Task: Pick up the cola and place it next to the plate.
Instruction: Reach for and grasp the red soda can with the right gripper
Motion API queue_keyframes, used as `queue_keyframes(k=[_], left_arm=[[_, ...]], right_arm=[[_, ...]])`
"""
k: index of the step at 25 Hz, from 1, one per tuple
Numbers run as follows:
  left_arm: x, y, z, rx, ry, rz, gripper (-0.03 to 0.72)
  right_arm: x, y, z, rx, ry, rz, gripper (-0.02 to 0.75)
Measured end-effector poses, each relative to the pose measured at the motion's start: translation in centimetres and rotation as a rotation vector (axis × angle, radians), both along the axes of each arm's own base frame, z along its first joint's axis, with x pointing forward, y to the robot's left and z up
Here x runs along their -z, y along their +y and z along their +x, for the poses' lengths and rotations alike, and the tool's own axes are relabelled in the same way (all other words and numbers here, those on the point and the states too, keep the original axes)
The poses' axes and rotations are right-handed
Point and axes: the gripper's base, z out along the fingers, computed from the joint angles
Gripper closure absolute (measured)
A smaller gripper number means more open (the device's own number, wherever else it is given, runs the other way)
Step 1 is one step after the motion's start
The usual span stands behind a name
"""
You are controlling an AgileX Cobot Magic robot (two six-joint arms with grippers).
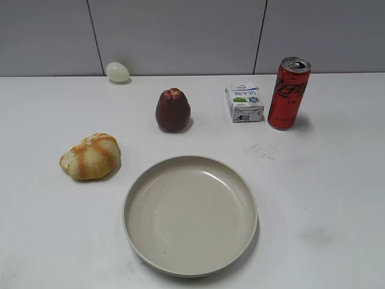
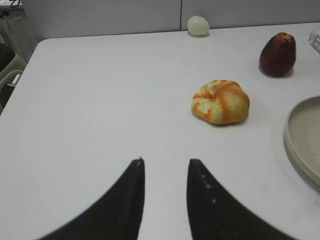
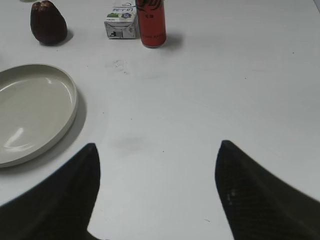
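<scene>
Nearest lies the plate; behind it, left to right: bread roll, dark fruit, white carton, then upright cola. Left gripper slightly parted, right gripper wide apart, both empty

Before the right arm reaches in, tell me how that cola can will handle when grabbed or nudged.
The cola stands upright, tall and slim, so a high nudge would probably tip it. Its smooth metal wall may slip in the jaws. The small white carton stands close beside it, so a wide approach might bump that.
</scene>
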Motion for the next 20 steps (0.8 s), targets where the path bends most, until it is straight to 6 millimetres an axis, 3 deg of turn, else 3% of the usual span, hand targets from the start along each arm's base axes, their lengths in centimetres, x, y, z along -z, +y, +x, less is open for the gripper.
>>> queue_keyframes(k=[14,17,20], left_arm=[[0.0,0.0,0.0,0.000,0.000,0.000,0.456],[0.0,0.0,0.0,0.000,0.000,0.000,0.456],[0.0,0.0,0.0,0.000,0.000,0.000,0.456]], right_arm=[[-0.1,-0.1,0.0,0.004,-0.006,-0.004,0.164],[-1.0,-0.3,0.2,0.021,-0.091,-0.014,0.164],[-2.6,-0.1,1.7,0.031,-0.190,-0.003,0.164]])
